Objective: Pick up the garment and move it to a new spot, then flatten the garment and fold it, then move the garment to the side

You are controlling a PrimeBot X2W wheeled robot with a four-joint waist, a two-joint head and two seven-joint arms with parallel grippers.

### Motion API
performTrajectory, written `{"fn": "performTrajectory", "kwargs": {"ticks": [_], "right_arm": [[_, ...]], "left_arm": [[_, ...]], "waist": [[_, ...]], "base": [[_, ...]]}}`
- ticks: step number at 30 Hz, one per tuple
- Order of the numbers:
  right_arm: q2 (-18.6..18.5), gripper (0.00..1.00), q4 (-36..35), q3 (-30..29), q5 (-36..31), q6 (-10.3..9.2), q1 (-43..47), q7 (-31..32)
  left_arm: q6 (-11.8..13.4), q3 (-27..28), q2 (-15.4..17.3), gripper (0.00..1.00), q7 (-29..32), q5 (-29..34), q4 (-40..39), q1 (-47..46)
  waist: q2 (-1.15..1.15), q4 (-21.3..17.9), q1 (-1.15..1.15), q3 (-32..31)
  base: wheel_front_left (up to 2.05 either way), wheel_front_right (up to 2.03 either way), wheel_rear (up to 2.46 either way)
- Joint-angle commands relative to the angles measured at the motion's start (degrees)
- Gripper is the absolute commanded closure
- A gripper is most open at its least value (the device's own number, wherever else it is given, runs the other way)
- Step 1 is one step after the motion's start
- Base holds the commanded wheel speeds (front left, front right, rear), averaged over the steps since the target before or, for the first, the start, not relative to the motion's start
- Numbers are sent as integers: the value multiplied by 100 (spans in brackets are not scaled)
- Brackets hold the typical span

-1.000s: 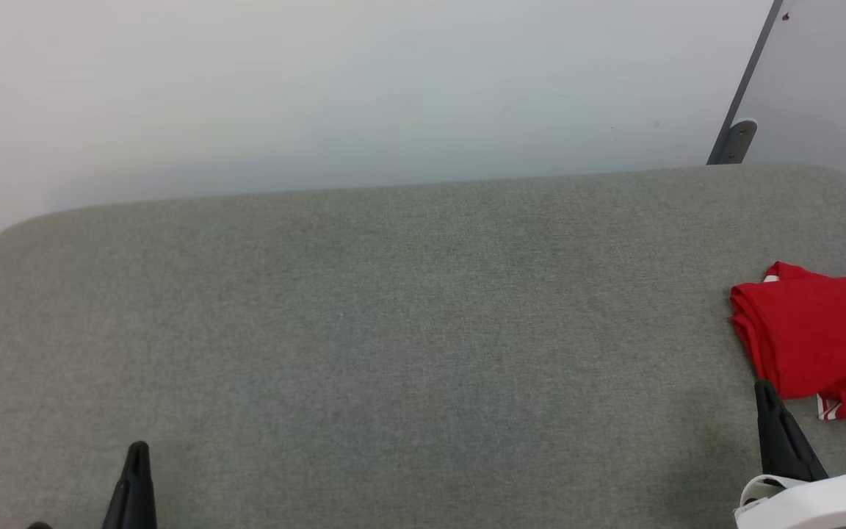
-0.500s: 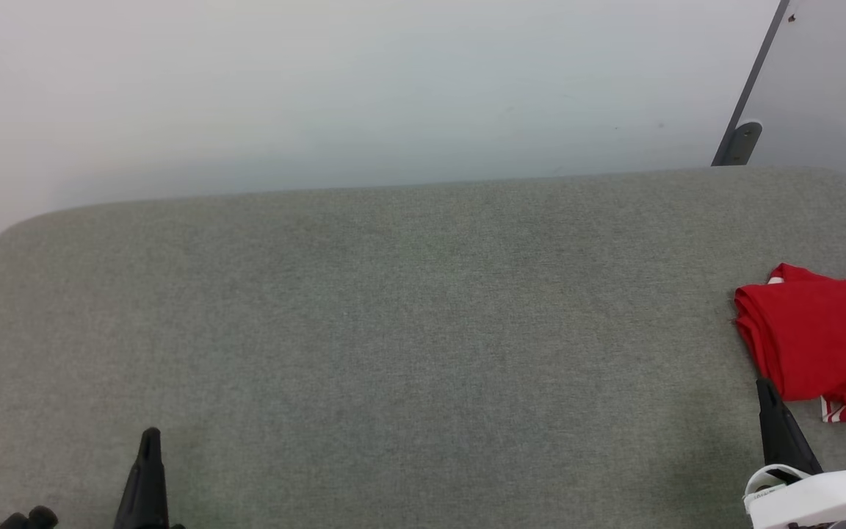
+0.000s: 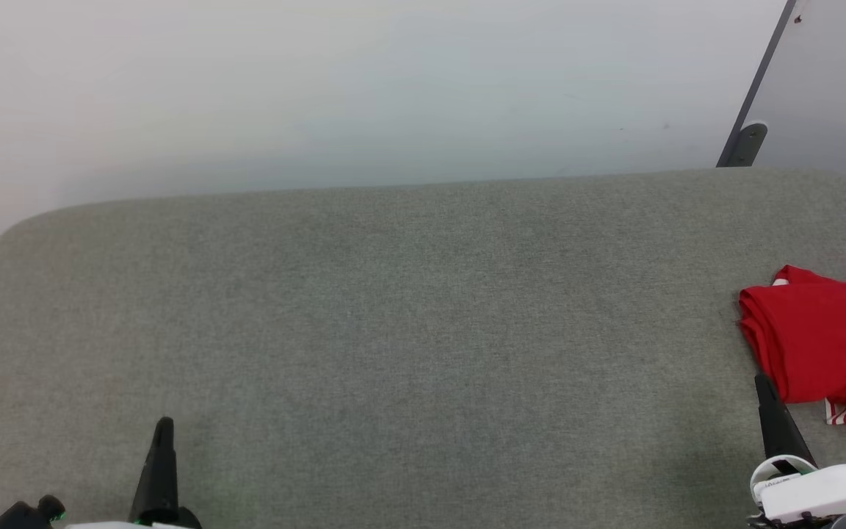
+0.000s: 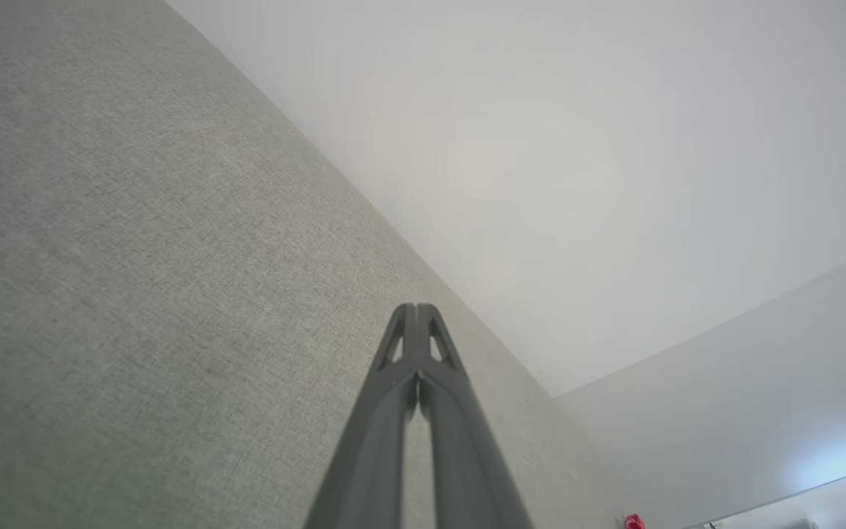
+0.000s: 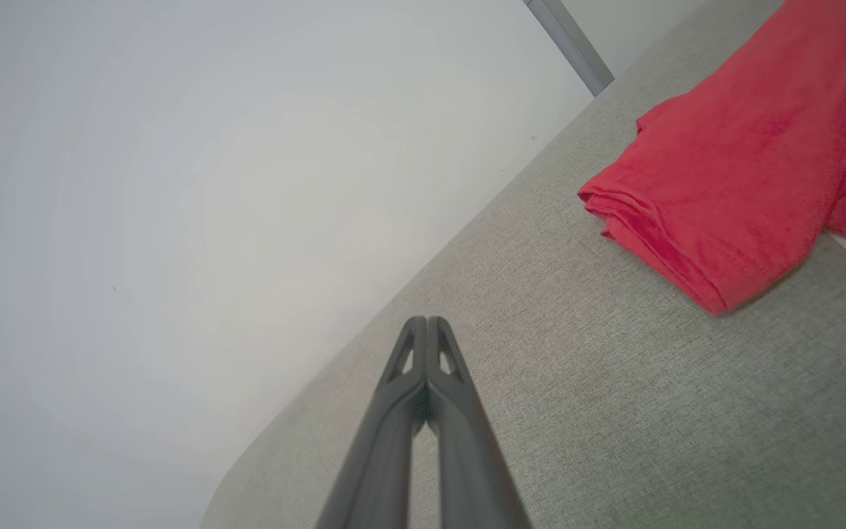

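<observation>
a folded shirt [image 3: 827, 345] lies on the padded table [image 3: 423, 330] at its far right, running off the head view's right edge. the right gripper [image 3: 763, 386] hangs over the table's near right, its tip near the shirt's near left corner but apart from it. the left gripper [image 3: 164, 430] hangs over the near left, well apart from the shirt. behind the table stands a wall [image 3: 320, 88]; a panel [image 3: 834, 81] rises behind the table's far right corner.

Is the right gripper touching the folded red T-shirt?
Apart. Right wrist view shows bare grey surface between the right gripper and the folded red T-shirt.
</observation>
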Motion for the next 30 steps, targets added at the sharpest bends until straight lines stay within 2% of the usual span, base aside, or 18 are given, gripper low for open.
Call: {"fn": "performTrajectory", "kwargs": {"ticks": [1, 30], "right_arm": [[1, 100, -38, -18, 155, -4, -150, 27], [62, 100, 175, -93, 1880, -5, -293, 365]], "left_arm": [[4, -3, 21, 100, 41, -148, -30, -134], [6, -65, -124, 100, 517, -1737, 331, -577]], "waist": [[0, 4, 0, 0], [0, 87, 0, -4]], "base": [[0, 0, 0], [0, 0, 0]]}}
